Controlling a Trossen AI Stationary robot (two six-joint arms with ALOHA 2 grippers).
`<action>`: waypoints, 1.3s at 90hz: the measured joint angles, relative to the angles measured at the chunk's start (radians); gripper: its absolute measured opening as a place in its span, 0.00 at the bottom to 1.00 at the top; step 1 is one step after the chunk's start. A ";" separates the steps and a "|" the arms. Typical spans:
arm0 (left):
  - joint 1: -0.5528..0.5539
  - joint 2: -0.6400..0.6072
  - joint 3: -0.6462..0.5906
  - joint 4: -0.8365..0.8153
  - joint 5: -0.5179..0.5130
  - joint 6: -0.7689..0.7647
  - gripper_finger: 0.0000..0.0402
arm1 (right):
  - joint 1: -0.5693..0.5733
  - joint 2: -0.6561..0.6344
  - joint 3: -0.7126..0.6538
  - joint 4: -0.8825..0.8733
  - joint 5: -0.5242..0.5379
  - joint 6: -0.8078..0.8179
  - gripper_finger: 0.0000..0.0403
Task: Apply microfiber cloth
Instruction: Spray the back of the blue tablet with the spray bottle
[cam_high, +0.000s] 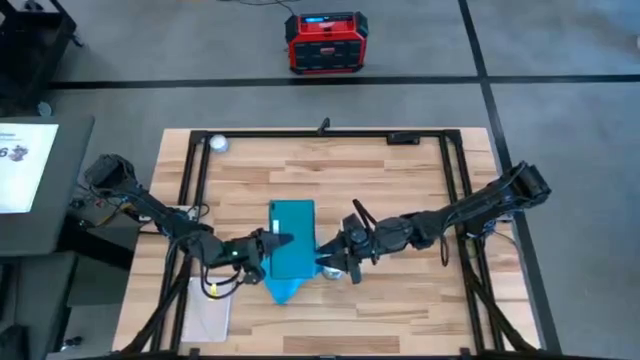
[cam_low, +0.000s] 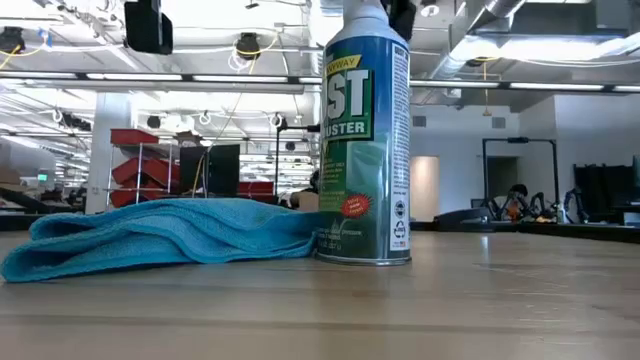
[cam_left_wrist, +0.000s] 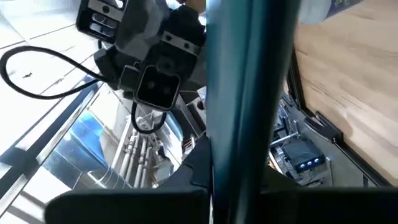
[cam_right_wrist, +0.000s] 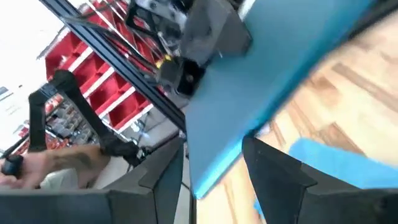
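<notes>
A flat, stiff teal panel is held by my left gripper alone above the middle of the table. My left gripper is at its left long edge, and my right gripper is at its right long edge. The sky-blue microfiber cloth lies bunched on the tabletop, and its near end shows past the panel's near end. A green spray can stands upright beside the cloth, below my right gripper. The low view does not show the panel. My left gripper holds the panel's left long edge between its two fingers, coming level from the table's left. The panel runs on past the fingers almost edge-on and is clear of the table. My right gripper is open near the panel's right long edge, not holding it, coming level from the table's right. The panel is lifted above the wood and the cloth.
A pale grey-white sheet lies near the front left corner. A small white ball sits at the far left. Black frame rails run along the table's sides. A red and black box stands on the floor beyond the far edge.
</notes>
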 joint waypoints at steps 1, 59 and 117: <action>0.000 0.000 0.000 0.000 0.000 0.000 0.00 | 0.001 -0.001 0.000 -0.006 -0.001 0.002 0.41; 0.000 0.000 0.001 -0.001 -0.004 0.000 0.00 | -0.079 -0.008 -0.002 0.089 -0.001 -0.077 0.41; 0.001 0.001 0.001 -0.003 -0.009 0.029 0.00 | -0.140 0.155 0.004 0.386 -0.147 -0.060 0.09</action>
